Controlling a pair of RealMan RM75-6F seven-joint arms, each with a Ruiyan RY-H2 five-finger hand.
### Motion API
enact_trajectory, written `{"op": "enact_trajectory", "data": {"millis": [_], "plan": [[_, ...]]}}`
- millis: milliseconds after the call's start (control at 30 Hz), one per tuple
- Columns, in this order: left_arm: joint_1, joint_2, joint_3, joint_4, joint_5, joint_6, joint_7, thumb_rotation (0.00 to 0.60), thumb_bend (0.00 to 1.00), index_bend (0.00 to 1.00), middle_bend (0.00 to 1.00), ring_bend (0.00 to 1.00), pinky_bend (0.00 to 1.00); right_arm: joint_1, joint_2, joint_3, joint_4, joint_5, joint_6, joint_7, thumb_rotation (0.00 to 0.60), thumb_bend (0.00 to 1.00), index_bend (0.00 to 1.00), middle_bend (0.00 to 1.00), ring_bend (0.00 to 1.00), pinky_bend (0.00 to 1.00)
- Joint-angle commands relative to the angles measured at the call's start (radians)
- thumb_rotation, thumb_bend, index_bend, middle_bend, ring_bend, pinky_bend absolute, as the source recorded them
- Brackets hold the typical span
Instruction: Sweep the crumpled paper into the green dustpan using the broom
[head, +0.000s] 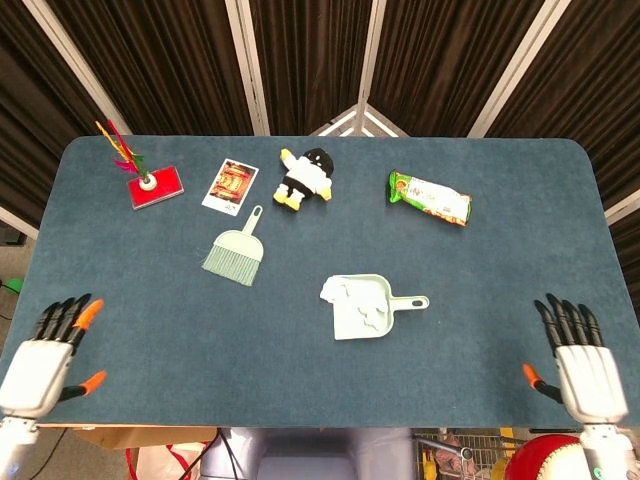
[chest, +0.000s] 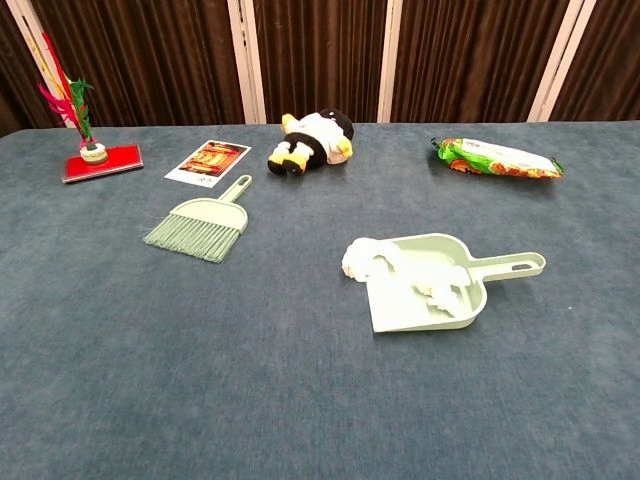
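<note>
At frame bottom, left hand (head: 38, 358) and right hand (head: 580, 362) empty, fingers spread, wrists cropped; paper (head: 336, 290) seemingly straddles dustpan (head: 366, 320) lip.

Left hand (head: 40, 358): silver-white back plate, black fingers, orange tips on thumb and one finger. Right hand (head: 582, 362): same silver-white shell, black fingers, orange thumb tip.
</note>
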Motion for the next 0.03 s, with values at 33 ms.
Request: {"op": "enact_trajectory", "data": {"millis": [33], "plan": [[0.028,0.0,-0.011,0.024,0.004,0.019,-0.032,0.6,0.0,0.0,0.0,0.0,0.0,-0.041,-0.008,-0.005,0.07,-0.053,0.039,0.063,0.6,0.26,0.0,0.0,0.0,0.0]]}}
